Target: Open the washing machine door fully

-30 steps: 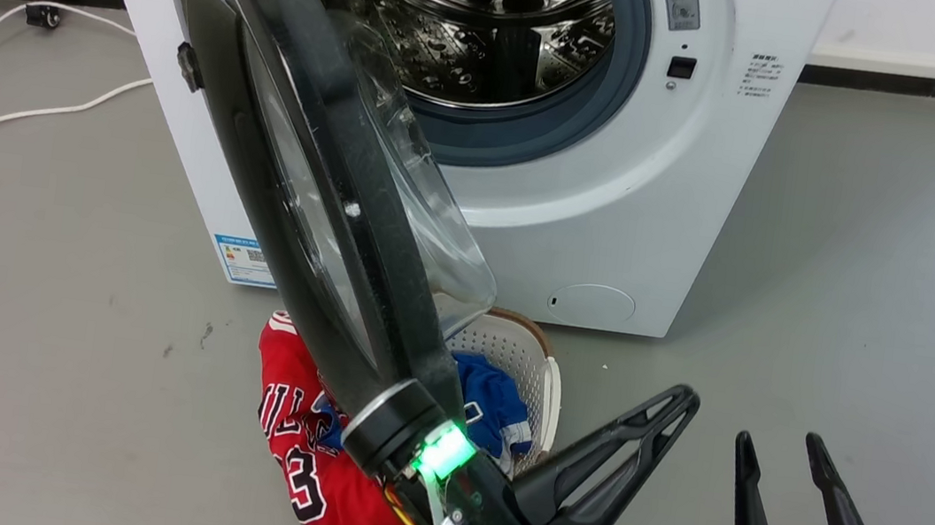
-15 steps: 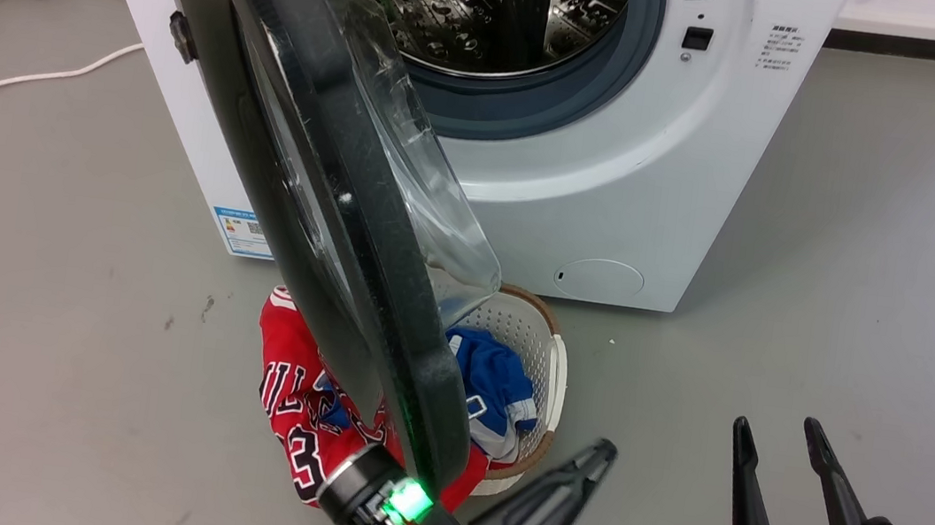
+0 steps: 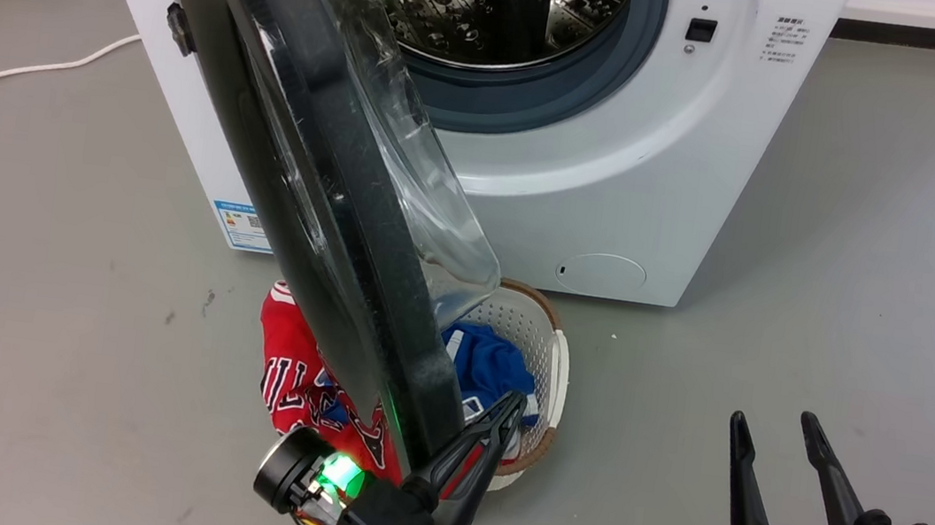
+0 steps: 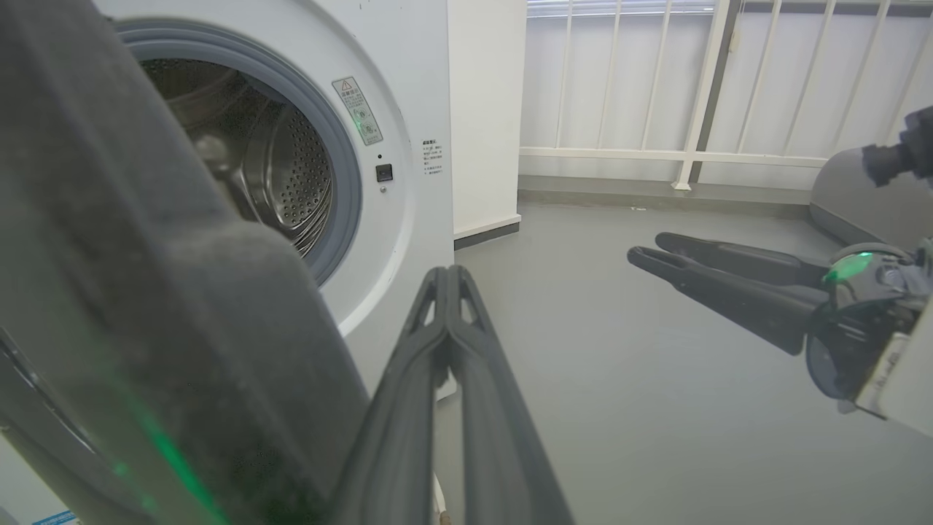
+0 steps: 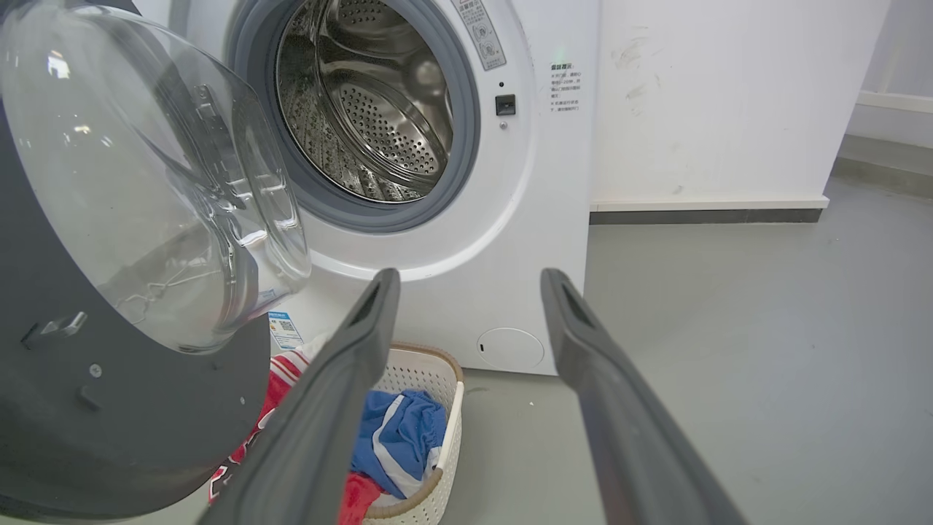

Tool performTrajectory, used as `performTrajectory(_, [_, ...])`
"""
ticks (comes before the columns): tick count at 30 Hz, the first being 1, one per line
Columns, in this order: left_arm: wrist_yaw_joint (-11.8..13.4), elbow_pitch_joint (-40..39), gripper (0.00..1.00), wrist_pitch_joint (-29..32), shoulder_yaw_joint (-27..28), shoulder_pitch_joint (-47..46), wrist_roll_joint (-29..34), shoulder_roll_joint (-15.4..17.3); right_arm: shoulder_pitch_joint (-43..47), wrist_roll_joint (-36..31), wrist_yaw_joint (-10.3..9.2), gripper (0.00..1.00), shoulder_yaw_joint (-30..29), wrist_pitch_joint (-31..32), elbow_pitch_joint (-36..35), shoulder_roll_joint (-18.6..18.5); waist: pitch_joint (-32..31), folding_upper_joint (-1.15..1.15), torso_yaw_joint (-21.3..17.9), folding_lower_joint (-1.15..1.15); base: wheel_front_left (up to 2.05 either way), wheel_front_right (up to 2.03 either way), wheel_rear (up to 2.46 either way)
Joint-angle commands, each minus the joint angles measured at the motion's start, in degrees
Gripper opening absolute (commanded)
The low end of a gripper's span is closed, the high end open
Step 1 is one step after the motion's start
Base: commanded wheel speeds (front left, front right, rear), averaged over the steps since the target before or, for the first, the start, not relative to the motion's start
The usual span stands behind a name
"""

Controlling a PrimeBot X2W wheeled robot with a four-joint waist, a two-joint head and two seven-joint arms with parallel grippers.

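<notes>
The washing machine door [image 3: 333, 193] stands out from the front of the washing machine [image 3: 664, 188], only partway to fully open by our judgement.

Our left gripper [image 3: 508, 406], fingers pressed together with nothing between them, lies against the inner side of the door's free edge, above the laundry basket [image 3: 552, 358] on the floor [image 3: 878, 259] at the machine's foot. Our right gripper [image 3: 774, 418] hangs well apart over bare floor, fingers spread and empty. The door is hinged at the left edge of the opening, and its glass bowl [image 5: 146, 182] bulges toward the drum [image 5: 364, 102]. We judge it heavy and stiff, swinging only about its hinged side, with a matte black rim [image 5: 109, 423]. The place to press is that rim at the free edge, never the breakable glass.
</notes>
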Motion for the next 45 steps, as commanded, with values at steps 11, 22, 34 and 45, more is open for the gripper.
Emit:
performTrajectory(11, [-0.87, 0.29, 0.0, 0.05, 4.42, 4.19, 1.78, 1.95, 1.71, 0.38, -0.01, 1.0, 0.73, -0.12, 1.09, 0.18, -2.48, 0.0, 4.09, 0.0, 0.0, 0.0, 0.0])
performTrajectory(22, [0.25, -1.74, 0.0, 0.02, 7.58, 8.38, 2.26, 2.92, 3.73, 0.25, -0.01, 1.0, 0.38, -0.12, 2.05, 0.18, -4.11, 0.0, 9.17, 0.0, 0.0, 0.0, 0.0])
performTrajectory(34, [1.74, -1.84, 0.0, 0.01, 13.02, 11.79, 1.03, 2.66, 3.69, -0.01, -0.01, 1.0, 0.15, -0.12, 2.75, 0.17, -3.63, 0.0, 13.65, 0.0, 0.0, 0.0, 0.0])
performTrajectory(45, [2.11, -0.47, 0.0, 0.0, 22.49, 12.15, -1.12, 2.45, 2.36, -0.52, -0.01, 1.0, -0.13, -0.12, 2.75, 0.16, -1.48, 0.0, 14.81, 0.0, 0.0, 0.0, 0.0])
